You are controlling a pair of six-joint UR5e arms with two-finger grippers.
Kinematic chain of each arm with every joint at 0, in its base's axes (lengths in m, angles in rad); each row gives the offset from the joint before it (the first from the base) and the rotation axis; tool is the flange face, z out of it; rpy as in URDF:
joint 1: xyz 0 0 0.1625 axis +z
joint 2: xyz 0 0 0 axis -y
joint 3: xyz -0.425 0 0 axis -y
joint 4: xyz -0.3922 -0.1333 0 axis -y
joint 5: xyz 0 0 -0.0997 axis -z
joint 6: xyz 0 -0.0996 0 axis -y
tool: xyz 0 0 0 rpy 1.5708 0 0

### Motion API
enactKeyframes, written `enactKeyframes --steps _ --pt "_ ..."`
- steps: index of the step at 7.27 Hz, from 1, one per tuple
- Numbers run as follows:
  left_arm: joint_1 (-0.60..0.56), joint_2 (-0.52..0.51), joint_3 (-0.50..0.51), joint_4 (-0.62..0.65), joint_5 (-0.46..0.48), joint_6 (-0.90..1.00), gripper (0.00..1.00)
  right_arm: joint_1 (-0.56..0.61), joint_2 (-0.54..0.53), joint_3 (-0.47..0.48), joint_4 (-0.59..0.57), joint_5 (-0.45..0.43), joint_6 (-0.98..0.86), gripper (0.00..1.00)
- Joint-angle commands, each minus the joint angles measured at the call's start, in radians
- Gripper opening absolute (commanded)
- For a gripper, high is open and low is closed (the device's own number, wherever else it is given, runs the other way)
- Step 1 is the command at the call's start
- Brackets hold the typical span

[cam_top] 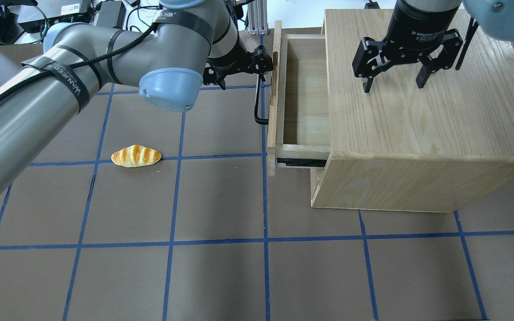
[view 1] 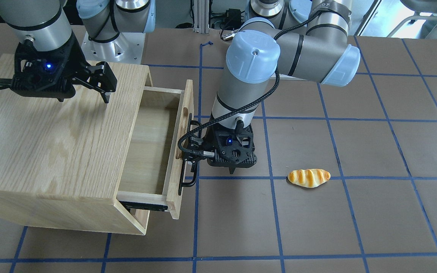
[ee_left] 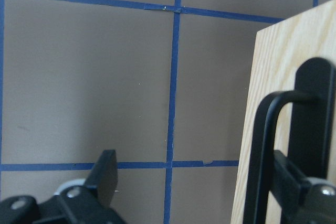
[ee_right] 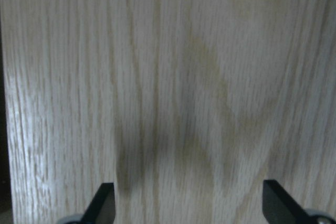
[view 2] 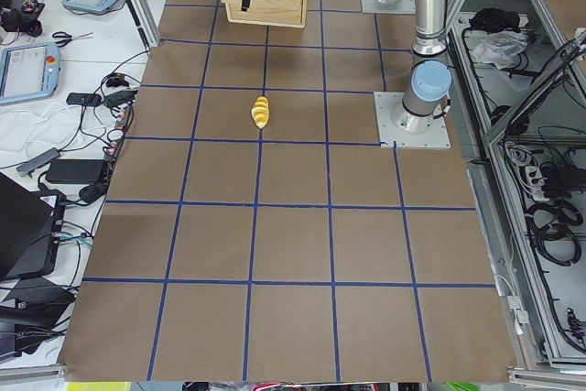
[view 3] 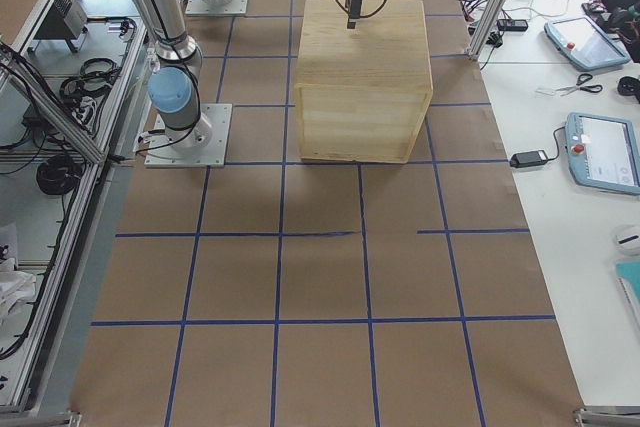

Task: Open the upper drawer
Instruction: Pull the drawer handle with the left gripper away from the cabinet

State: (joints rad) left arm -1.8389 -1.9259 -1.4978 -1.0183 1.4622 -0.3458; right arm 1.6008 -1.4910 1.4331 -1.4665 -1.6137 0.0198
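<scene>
Upper drawer (cam_top: pixel 306 89) out leftward, handle (cam_top: pixel 257 104) fore-aft at splayed left gripper (view 1: pixel 192 143); right gripper (cam_top: pixel 393 84) splayed too

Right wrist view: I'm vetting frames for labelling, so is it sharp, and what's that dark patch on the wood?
Right wrist view: the cabinet top grain is slightly soft; the dark patch is a soft shadow by the open right pincer; pale glare sits at lower left.

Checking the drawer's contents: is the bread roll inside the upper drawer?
No, the bread roll lies on the table, outside the upper drawer.
</scene>
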Motion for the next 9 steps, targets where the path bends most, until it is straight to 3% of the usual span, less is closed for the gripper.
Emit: enactKeyframes --steps 1,9 --pt "0.003 -0.002 -0.004 0.0 0.001 0.018 1.0 0.001 0.0 0.0 0.0 0.0 0.0 1.0" --pt "0.047 0.004 0.002 -0.011 0.0 0.091 1.0 0.001 0.0 0.001 0.0 0.0 0.0 1.0"
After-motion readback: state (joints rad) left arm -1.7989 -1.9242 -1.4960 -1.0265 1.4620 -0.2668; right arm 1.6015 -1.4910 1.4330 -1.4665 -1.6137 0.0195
